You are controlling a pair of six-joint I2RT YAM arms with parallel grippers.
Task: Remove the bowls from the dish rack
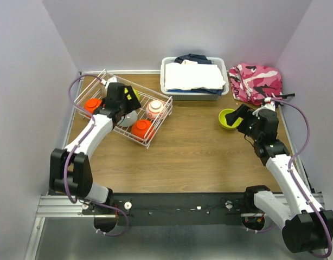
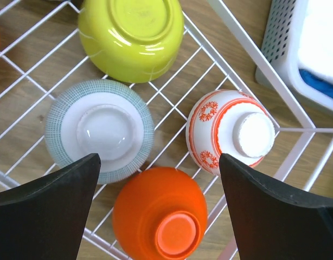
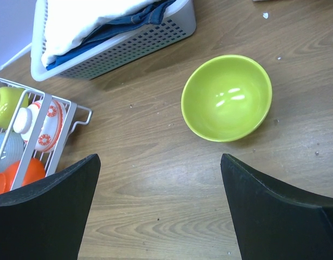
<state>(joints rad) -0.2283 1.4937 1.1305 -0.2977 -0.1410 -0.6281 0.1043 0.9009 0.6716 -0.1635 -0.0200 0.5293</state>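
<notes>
Table of brown wood grain (image 1: 199, 157) carried everything. Largest on it was the dish rack of thin white wire (image 1: 88, 92), which sat directly under the left claw (image 2: 158, 179). A white plastic bin of folded cloth (image 1: 191, 95) stood beyond that claw and off to its right, just past the rack's corner. A crumpled pink camouflage cloth (image 1: 256, 81) lay beyond the right claw (image 3: 160, 162).

Both claws hung released with their black fingers spread wide, grasping nothing. The left one hovered above four bowls, all upside down on the rack's grid. Of these, a lime-yellow bowl (image 2: 131, 35) lay farthest ahead of the fingers. A pale grey bowl with a fine blue-grey crosshatch (image 2: 98, 130) was partly under one finger, and a white bowl with red pattern (image 2: 231, 132) sat just beside the other finger. An orange bowl (image 2: 158, 214) lay between the two fingers, touching the grey one. A second orange bowl (image 1: 92, 105) sat in the rack to the left of that claw.

Outside the rack, a lime-green bowl (image 3: 226, 97) stood upright on the bare table, just ahead of the right claw.
</notes>
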